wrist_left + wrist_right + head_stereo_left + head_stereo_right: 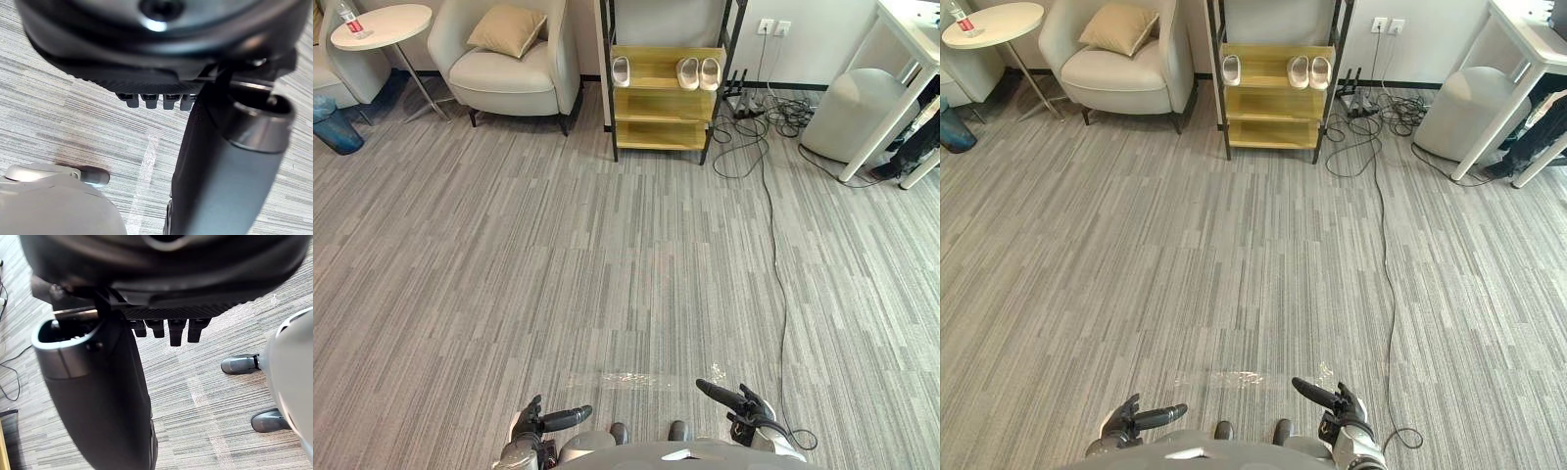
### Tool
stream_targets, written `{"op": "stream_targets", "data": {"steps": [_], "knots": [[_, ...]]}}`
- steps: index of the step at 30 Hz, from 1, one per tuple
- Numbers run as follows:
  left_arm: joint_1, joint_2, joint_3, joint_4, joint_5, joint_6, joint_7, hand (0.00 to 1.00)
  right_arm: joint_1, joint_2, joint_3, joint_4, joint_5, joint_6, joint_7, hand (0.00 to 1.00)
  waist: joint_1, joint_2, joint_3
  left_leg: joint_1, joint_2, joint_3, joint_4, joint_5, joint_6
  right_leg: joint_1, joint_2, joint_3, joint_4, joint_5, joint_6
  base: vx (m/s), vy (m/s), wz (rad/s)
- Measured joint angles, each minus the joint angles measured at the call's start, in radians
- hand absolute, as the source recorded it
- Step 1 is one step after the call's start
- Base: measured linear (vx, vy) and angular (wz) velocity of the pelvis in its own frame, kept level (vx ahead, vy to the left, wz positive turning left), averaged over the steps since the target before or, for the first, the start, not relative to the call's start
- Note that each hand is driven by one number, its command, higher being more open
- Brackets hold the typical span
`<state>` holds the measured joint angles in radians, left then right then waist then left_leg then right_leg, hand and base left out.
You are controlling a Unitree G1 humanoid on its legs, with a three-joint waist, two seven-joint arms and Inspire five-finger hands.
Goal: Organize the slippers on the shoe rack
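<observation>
The left hand (540, 423) and right hand (744, 406) hang low, fingers relaxed and holding nothing, well apart from the wooden shoe rack (661, 103). A lone white slipper (621, 70) lies near the left end of the rack's top shelf, and a white pair (688, 72) sits near its right end. The step in hand looks like the approach, so the next move calls for walking up close enough to reach the lone slipper.

Left hand (536, 423) and right hand (744, 406) hang at near edge, fingers relaxed, thumbs pointing inward, both empty.
</observation>
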<state>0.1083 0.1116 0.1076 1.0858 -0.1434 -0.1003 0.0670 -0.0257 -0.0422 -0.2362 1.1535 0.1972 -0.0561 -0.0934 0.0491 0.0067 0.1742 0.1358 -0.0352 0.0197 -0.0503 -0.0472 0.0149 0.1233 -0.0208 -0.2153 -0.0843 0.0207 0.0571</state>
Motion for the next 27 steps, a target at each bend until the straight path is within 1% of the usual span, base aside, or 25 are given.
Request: {"op": "stream_targets", "data": {"steps": [6, 16, 27], "knots": [[0.000, 0.002, 0.000, 0.000, 0.000, 0.000, 0.000, 1.00, 0.001, 0.001, 0.000, 0.000, 0.000, 0.000, 0.000, 1.00, 0.000, -0.003, 0.000, 0.002, 0.000, -0.001, -0.003, 0.000, 0.000, 0.001, 0.000, -0.003, 0.000, 0.000, 0.000, 0.00, 0.000, 0.00], [0.001, 0.011, 0.001, 0.000, 0.000, 0.000, -0.001, 1.00, 0.000, 0.013, 0.001, 0.000, 0.000, 0.000, 0.001, 1.00, 0.000, -0.021, -0.008, 0.003, -0.003, -0.003, -0.001, -0.003, -0.005, 0.003, -0.004, -0.006, 0.000, 0.001, 0.001, 0.00, 0.000, 0.00], [0.001, 0.013, 0.001, 0.000, 0.000, 0.001, 0.000, 1.00, 0.001, 0.015, 0.003, 0.000, 0.000, 0.000, 0.000, 1.00, -0.001, -0.025, -0.011, -0.002, -0.006, -0.005, 0.003, -0.003, -0.005, 0.000, -0.007, -0.009, 0.000, 0.001, 0.001, 0.00, 0.000, 0.00]]}}
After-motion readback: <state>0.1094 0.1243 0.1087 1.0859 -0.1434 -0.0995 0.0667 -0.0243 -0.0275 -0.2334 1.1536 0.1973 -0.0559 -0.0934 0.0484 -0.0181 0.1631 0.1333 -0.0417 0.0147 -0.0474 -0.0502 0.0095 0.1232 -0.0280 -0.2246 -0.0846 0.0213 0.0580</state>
